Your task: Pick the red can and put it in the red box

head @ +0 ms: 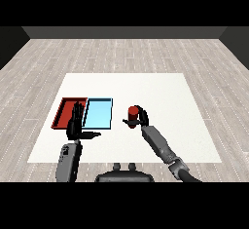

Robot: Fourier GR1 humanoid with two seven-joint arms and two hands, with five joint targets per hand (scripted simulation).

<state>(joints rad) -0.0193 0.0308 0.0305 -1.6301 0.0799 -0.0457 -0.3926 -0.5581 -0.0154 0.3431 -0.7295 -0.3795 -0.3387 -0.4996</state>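
- Right robot hand (141,117): black, carried on a grey forearm that enters from the lower right corner and slants up and to the left. Its fingers are curled round the red can, which is held by this hand.
- Red can (133,117): upright, gripped at its side by the right robot hand. It is seen over the white desk, to the right of the light blue tray and apart from it. Whether its base touches the desk cannot be told. It is not in either tray.
- Left robot hand (75,124): black, on a grey forearm that rises from the lower left. The fingers are held straight and point away from the robot, with the thumb stretched out to the right. Nothing is held. The fingertips are seen over the far right part of the red tray.
- Red tray (62,111): laid on the left part of the desk, partly covered by the left robot hand. No object is seen in its visible part.
- Light blue tray (98,113): laid just beside the red tray, on its right, between the red tray and the red can.
- Desk (165,91): white and rectangular, carrying both trays.
- Floor (126,52): pale wood planks are seen around the desk.
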